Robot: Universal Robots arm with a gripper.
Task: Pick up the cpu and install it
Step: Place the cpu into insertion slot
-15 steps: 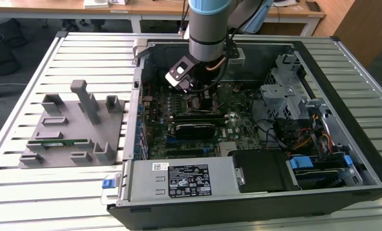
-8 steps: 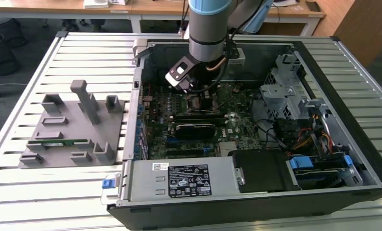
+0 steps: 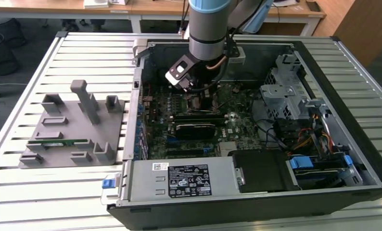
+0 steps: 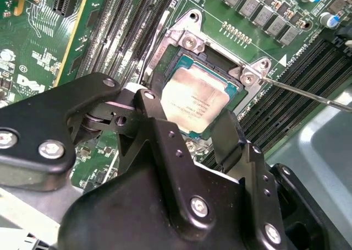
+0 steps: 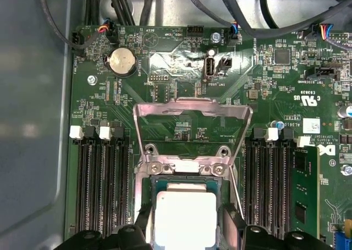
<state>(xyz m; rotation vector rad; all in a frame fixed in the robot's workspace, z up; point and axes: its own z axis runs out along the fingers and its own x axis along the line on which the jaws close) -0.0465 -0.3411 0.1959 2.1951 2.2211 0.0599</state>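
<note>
Exterior view high, angled down on PC case (image 3: 242, 211); both wrist views close on same cpu (image 4: 195, 98) (image 5: 184, 217) + socket (image 4: 187, 41) (image 5: 165, 167).

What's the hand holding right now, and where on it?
Nothing; the small flat square cpu with silvery metal top sits in its socket between the hand's open fingers.

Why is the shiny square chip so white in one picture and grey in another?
In the first wrist view, light glares off the cpu, washing its metal top white; in the second wrist view it catches less glare and looks grey.
</note>
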